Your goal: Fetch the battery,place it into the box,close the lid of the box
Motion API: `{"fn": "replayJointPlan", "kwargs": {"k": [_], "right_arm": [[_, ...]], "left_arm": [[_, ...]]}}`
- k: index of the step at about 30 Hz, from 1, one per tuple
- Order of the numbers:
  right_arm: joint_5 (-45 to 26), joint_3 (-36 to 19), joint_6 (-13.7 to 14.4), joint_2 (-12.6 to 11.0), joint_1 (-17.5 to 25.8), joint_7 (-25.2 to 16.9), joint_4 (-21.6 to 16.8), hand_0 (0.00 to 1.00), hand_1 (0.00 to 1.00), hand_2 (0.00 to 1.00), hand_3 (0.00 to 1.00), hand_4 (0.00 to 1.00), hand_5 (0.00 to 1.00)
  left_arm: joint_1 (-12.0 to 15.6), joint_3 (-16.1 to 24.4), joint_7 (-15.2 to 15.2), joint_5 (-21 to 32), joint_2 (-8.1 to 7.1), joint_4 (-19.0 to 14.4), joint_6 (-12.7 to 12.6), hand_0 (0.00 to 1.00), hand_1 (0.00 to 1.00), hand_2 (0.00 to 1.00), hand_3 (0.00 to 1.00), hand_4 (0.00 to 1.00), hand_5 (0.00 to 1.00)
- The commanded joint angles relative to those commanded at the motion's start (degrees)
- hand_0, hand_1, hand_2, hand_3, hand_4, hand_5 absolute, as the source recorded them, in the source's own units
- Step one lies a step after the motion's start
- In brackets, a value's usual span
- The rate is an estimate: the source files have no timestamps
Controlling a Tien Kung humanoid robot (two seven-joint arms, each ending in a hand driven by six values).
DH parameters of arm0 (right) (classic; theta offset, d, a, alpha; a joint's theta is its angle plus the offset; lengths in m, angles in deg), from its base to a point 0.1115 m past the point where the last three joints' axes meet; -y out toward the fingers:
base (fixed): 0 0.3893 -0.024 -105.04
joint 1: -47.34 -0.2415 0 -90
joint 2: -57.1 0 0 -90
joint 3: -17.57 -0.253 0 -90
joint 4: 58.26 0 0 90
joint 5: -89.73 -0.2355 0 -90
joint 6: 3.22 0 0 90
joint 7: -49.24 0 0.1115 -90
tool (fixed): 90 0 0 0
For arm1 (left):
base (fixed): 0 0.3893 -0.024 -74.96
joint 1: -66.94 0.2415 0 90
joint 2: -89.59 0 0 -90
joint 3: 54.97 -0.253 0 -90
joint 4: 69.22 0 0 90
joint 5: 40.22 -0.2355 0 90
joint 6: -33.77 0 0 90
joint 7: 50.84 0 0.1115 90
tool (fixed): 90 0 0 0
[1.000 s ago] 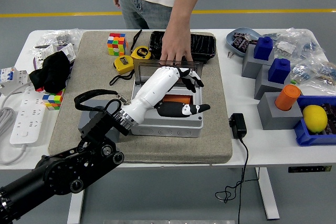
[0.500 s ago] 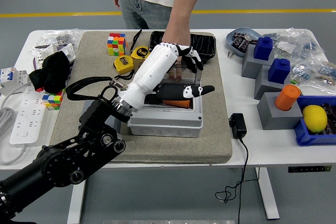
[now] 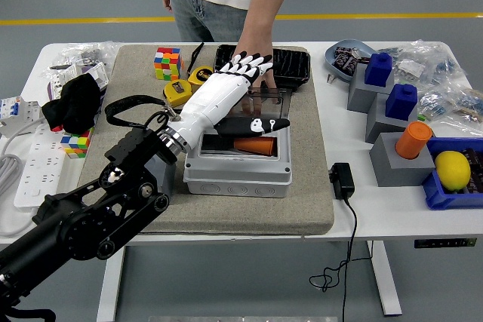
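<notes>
L hand (image 3: 230, 96) is hovering w/ fingers spread, gripping nothing. Battery (image 3: 253, 145) is lying in box (image 3: 238, 175), long axis 3–9 o'clock, at 6 o'clock from fingertips. Lid (image 3: 260, 97), upright, is standing at 12, person's hand (image 3: 255, 62) touching it.

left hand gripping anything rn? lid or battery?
Nothing held. The left hand is open, fingers extended over the grey box; the orange battery lies inside it. A person's hand rests at the lid's far edge.

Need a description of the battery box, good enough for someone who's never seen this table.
On the beige mat in the middle of the white table, find the light grey plastic box near its front edge. Its clear lid stands open and an orange battery lies inside.
</notes>
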Motion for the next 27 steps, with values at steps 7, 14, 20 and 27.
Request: {"fn": "replayJointPlan", "kwargs": {"k": [7, 14, 20, 27], "right_arm": [[-0.18, 0.36, -0.09, -0.01, 0.02, 0.01, -0.04, 0.814, 0.780, 0.743, 0.747, 0.980, 0.655], [-0.29, 0.57, -0.04, -0.07, 0.12, 0.04, 0.03, 0.813, 0.779, 0.742, 0.747, 0.980, 0.655], [-0.22, 0.47, -0.05, -0.04, 0.00, 0.07, 0.02, 0.814, 0.778, 0.741, 0.745, 0.979, 0.655], [-0.17, 0.32, -0.11, -0.06, -0.07, 0.07, 0.00, 0.813, 0.778, 0.742, 0.745, 0.979, 0.656]], "left_arm": [[-0.59, -0.03, 0.37, -1.60, -0.11, 1.13, 1.00, 0.998, 0.998, 0.998, 0.985, 0.998, 0.998], [-1.53, 0.13, 4.69, -8.11, -0.56, 2.48, 2.92, 0.998, 0.998, 0.998, 0.893, 0.998, 0.998], [-1.79, 0.25, 7.76, -13.77, -0.88, 2.11, 4.05, 0.998, 0.998, 0.998, 0.805, 0.998, 0.998], [-1.70, -0.59, 7.84, -14.57, -1.35, 0.90, 4.09, 0.998, 0.998, 0.998, 0.706, 0.998, 0.998]]}}
